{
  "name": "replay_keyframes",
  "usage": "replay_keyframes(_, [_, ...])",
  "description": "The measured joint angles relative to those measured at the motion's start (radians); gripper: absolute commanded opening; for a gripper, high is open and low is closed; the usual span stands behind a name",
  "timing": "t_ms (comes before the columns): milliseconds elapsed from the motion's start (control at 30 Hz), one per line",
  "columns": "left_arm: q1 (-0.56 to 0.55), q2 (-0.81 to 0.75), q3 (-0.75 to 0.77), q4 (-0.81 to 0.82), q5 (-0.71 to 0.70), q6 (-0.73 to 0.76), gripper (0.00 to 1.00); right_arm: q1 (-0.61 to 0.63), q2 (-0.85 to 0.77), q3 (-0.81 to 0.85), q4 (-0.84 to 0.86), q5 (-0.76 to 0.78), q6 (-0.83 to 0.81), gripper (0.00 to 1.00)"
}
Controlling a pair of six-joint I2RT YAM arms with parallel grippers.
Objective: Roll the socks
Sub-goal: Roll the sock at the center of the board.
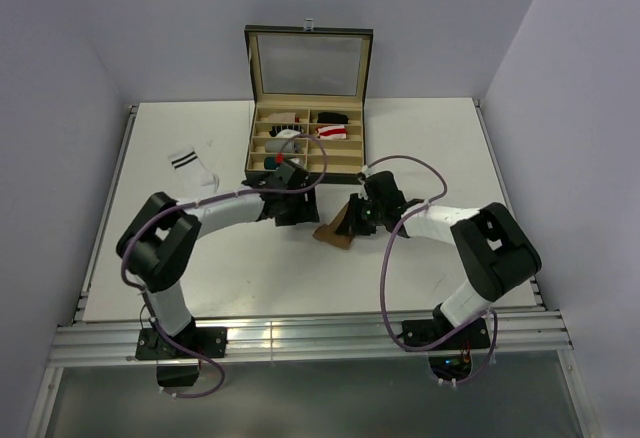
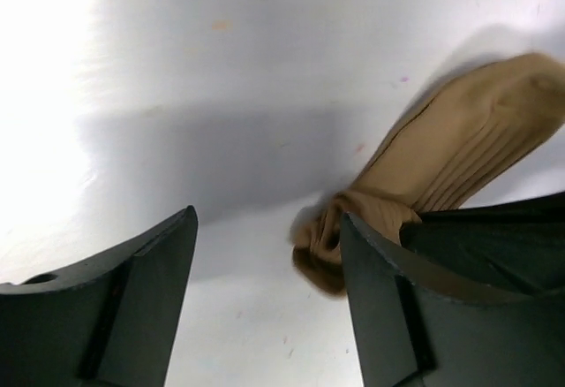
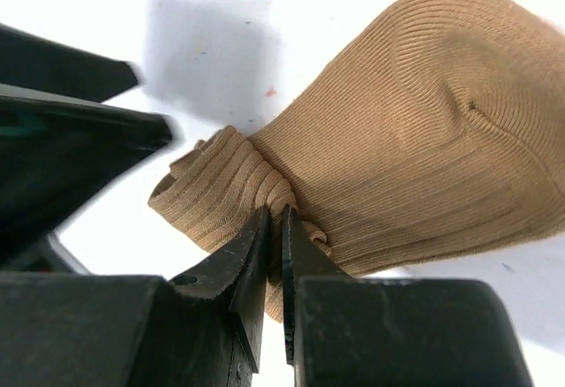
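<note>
The tan-brown sock [image 3: 415,131] lies crumpled on the white table [image 1: 240,268] between the two arms, also seen in the top view [image 1: 333,233]. My right gripper [image 3: 275,215] is shut on a bunched fold near the sock's ribbed cuff. My left gripper [image 2: 267,219] is open just left of the sock [image 2: 459,140]; only bare table lies between its fingers, and its right finger [image 2: 380,290] stands beside the cuff end. A white sock with two dark cuff stripes [image 1: 190,168] lies flat at the back left. A red-and-white striped sock [image 1: 335,132] sits in the box.
An open compartment box [image 1: 306,158] with a raised glass lid [image 1: 308,63] stands at the back centre, holding small rolled bundles, one black [image 1: 335,116]. The left arm's wrist [image 1: 285,173] is close to the box's front wall. Purple cables loop over both arms.
</note>
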Motion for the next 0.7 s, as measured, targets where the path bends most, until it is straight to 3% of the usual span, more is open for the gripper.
replay_keyframes(267, [0.012, -0.227, -0.237, 0.117, -0.013, -0.224, 0.72, -0.008, 0.047, -0.017, 0.085, -0.094, 0.105, 0.02])
replay_keyframes(400, [-0.019, -0.224, -0.282, 0.164, 0.002, -0.282, 0.70, -0.018, 0.051, -0.027, 0.105, -0.106, 0.135, 0.08])
replay_keyframes(700, [-0.061, -0.127, -0.238, 0.203, 0.018, -0.298, 0.57, -0.031, 0.066, -0.034, 0.129, -0.129, 0.161, 0.09])
